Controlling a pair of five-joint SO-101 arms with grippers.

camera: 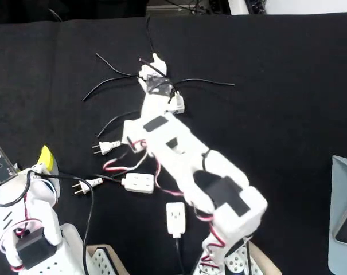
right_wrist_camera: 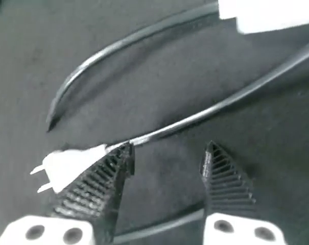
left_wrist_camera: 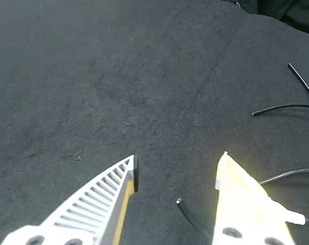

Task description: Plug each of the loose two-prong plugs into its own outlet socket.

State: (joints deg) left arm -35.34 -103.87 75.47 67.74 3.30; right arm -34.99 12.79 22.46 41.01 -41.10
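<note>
My right gripper (right_wrist_camera: 169, 148) stands open just above the black cloth at the far middle of the table (camera: 154, 67). A white two-prong plug (right_wrist_camera: 65, 166) lies beside and partly behind one dark finger (right_wrist_camera: 105, 178), and its black cable runs off beyond the fingertips. One more white plug lies left of the right arm. A white outlet block (camera: 140, 183) and a second outlet (camera: 175, 219) sit near the front. My left gripper (left_wrist_camera: 179, 155) is open over bare cloth at the front left (camera: 44, 159), holding nothing.
Loose black cable ends (camera: 107, 83) fan out around the right gripper. A small white piece (camera: 178, 105) lies beside the right wrist. A grey bin (camera: 342, 212) stands at the right edge. A cable end (left_wrist_camera: 187, 212) lies between the left fingers.
</note>
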